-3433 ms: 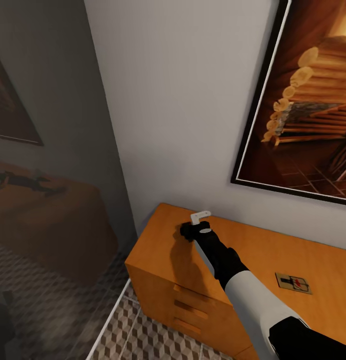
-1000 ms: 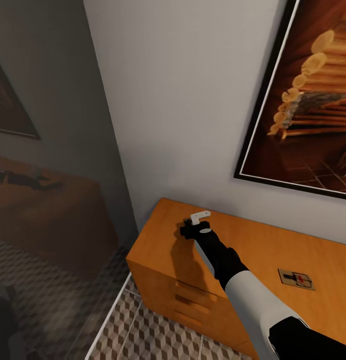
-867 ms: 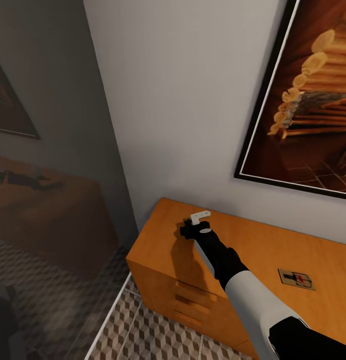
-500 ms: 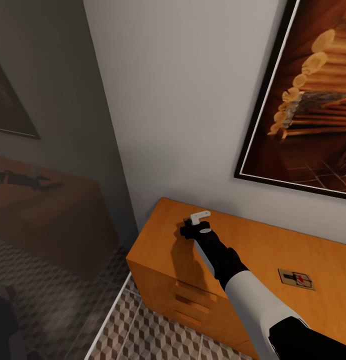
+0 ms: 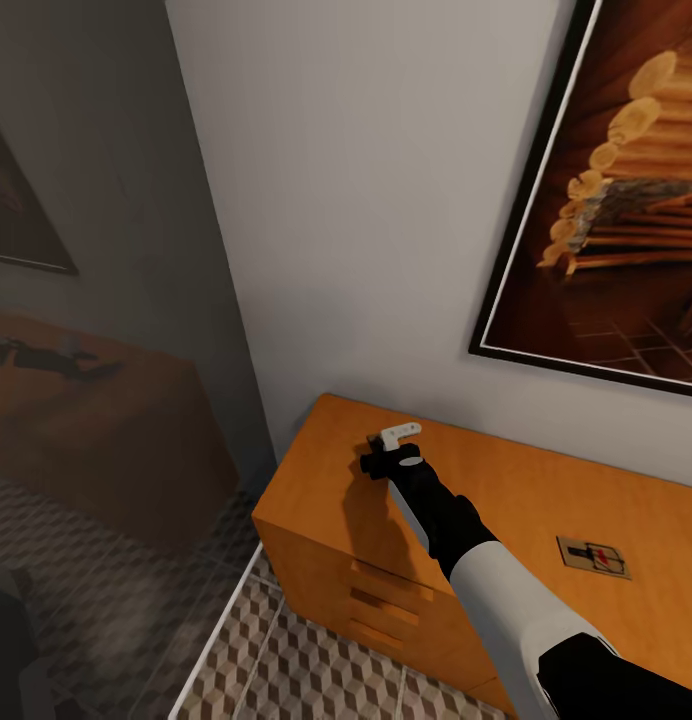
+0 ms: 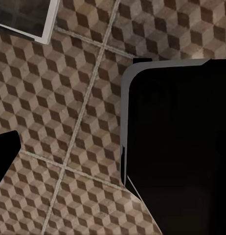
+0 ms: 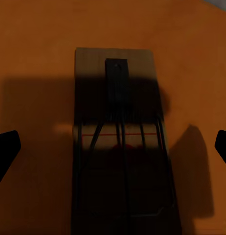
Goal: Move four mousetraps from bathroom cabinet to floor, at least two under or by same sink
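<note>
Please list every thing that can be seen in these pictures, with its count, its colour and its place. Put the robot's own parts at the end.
Flat tan wooden mousetraps: two; one on the cabinet top's right part, one beneath the right gripper.
Orange-brown wooden cabinet: one, against the pale wall, drawers in front.
Dark-framed picture: one, brown and gold, on the wall above the cabinet.
Cube-patterned tiled floor: brown and beige, below the cabinet.
Right gripper: black, open, over a mousetrap.
Left gripper: black, above the floor.

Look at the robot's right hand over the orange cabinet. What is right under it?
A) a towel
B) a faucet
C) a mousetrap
C: the right wrist view shows a mousetrap lying flat on the cabinet top, between the right gripper's open fingertips.
</note>
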You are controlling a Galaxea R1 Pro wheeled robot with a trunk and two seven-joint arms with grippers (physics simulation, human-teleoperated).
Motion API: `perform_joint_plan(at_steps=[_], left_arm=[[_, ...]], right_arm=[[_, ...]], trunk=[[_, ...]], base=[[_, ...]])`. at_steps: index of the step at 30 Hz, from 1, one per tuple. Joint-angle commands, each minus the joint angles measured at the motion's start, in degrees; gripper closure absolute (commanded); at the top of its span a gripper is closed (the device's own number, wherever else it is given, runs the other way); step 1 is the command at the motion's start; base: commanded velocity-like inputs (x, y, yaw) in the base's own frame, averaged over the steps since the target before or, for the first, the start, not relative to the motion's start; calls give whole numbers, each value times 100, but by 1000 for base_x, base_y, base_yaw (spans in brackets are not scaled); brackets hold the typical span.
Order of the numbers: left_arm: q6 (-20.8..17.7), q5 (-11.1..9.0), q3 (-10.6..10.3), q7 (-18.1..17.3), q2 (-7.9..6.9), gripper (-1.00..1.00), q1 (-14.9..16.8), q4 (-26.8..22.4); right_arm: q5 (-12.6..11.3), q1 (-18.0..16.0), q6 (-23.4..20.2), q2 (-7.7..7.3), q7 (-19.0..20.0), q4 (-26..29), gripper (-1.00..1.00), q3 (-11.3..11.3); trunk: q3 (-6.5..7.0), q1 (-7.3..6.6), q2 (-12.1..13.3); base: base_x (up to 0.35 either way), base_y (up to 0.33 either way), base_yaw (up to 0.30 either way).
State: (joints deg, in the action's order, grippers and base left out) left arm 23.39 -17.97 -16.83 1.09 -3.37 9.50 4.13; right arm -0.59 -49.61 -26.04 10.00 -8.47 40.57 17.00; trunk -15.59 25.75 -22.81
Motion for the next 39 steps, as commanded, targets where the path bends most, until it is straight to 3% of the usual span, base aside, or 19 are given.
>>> perform_joint_plan(at_steps=[1, 25, 26, 39], left_arm=[[35, -22, -49, 10, 3, -100, 8, 21], [37, -17, -49, 14, 3, -100, 8, 18], [36, -16, -49, 14, 3, -100, 8, 18], [38, -13, -49, 14, 3, -100, 8, 18]], right_arm=[[-6, -5, -35, 0, -32, 7, -100, 14], [-3, -4, -42, 0, -32, 13, -100, 14], [-3, -4, -42, 0, -32, 13, 100, 14], [-8, -5, -42, 0, -32, 13, 100, 12]], trunk=[[-15, 3, -11], [-42, 3, -11], [-42, 3, -11], [-42, 3, -11]], base=[[0, 0, 0], [0, 0, 0], [0, 0, 0], [0, 0, 0]])
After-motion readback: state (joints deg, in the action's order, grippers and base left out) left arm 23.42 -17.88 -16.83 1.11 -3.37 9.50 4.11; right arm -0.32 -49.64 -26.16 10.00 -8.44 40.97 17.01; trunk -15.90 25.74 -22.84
